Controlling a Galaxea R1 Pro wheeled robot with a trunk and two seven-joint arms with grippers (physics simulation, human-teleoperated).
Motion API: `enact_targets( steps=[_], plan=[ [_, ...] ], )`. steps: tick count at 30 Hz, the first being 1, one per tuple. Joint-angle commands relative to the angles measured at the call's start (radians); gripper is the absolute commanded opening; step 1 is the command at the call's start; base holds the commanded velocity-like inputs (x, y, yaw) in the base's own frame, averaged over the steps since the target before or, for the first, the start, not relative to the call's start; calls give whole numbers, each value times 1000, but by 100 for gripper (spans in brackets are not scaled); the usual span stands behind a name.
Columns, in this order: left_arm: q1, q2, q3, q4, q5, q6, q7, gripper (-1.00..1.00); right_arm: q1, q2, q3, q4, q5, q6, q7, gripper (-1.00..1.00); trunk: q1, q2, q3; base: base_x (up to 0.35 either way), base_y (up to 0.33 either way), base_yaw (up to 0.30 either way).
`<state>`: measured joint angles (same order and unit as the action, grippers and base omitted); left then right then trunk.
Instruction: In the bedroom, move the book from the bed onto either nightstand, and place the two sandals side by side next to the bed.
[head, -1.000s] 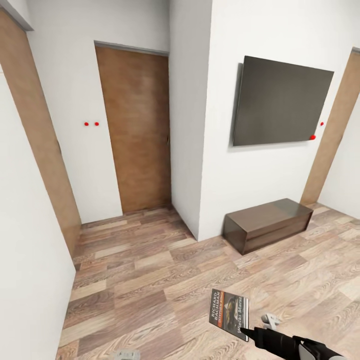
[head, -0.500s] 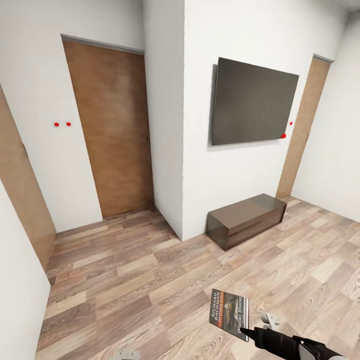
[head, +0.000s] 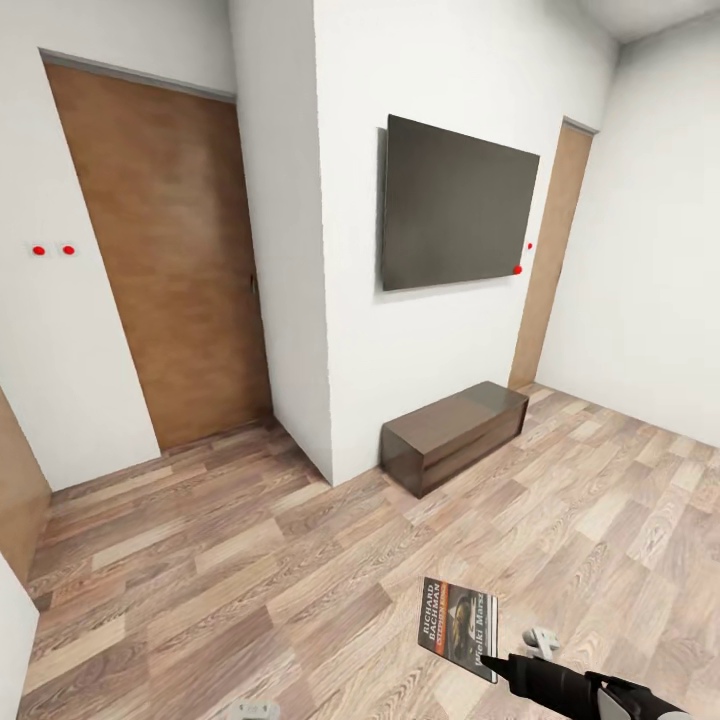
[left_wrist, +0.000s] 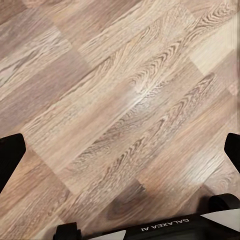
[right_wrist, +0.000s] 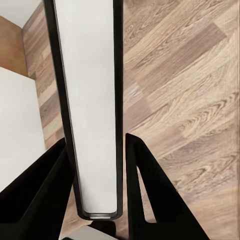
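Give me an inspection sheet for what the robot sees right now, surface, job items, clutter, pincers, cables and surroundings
Surface: brown wood-plank floor, bare where visible.
Job's things: book held above the floor in the right pincer, gripped at its lower edge, cover facing the head camera.
Clutter: nothing seen.
Pincers: right pincer shut on the book, fingers either side of its edge; left pincer open, over floor.
Cables: nothing seen.
Surroundings: white walls, wall-mounted dark screen, low dark brown cabinet under it, brown door, second door farther right.

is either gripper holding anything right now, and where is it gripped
The right gripper holds the book, pinched at its lower edge with one finger on each face; the right wrist view shows its page edge between the fingers. The left gripper is open over bare floor.
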<state>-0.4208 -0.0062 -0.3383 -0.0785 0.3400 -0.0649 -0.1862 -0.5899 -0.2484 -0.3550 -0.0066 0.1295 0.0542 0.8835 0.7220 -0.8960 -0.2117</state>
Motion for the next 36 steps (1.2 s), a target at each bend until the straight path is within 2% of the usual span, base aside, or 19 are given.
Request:
enact_targets(
  steps=[1,36],
  plan=[
    [-1,0,-8,2,10,-4,-2,100,-1,0,-15,-1,7,6,3,-100,0,-1,-1,0,0,-253],
    [-1,-1,-8,2,9,-4,-3,100,-1,-3,-15,-1,7,6,-1,-100,0,-1,-1,0,0,-252]
  ],
)
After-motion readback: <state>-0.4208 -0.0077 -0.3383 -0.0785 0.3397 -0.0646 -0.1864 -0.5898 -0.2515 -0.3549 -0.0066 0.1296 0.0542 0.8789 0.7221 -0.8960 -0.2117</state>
